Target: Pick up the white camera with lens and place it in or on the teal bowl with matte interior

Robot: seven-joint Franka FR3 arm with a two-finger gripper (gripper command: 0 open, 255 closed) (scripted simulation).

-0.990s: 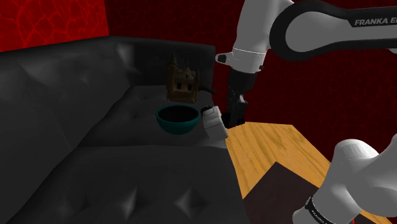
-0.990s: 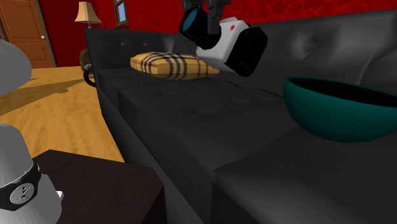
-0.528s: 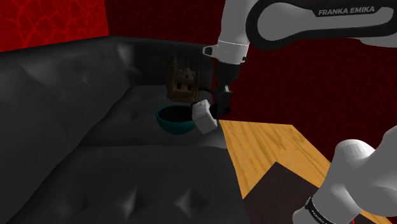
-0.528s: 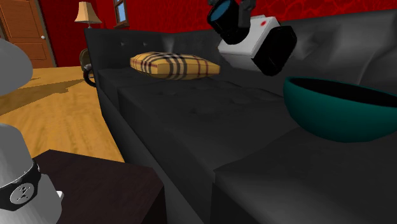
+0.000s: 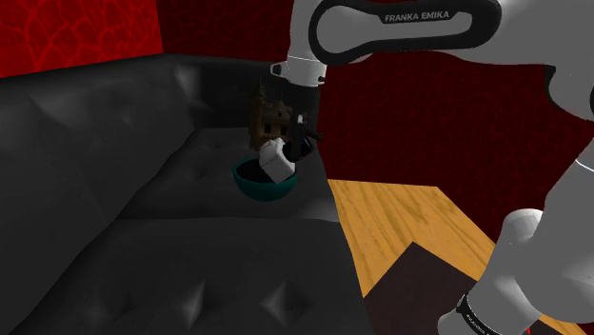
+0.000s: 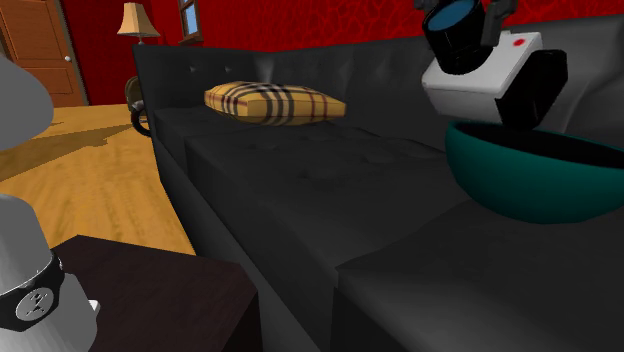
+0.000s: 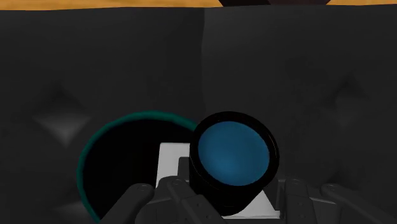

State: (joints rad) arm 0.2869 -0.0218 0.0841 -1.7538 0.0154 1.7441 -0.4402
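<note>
Dark sofa seat (image 5: 143, 205) carries the teal bowl (image 5: 259, 187) near its front edge. White arm (image 5: 400, 24) reaches toward the shoulder view's left, wrist pointing down; gripper (image 5: 299, 145) clasps the white camera (image 5: 275, 160) just above the bowl's rim.

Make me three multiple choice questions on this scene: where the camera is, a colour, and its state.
1. Where is the camera? A on the cushion; B above the teal bowl; C on the floor.
2. Lens glass colour? A red; B green; C blue.
3. The camera is: A clasped in the jaws; B loose on the sofa; C upside down in the bowl.
Answers: B, it hangs over the bowl's rim; C, the wrist view shows blue glass; A, the jaws clasp it in mid-air.
</note>
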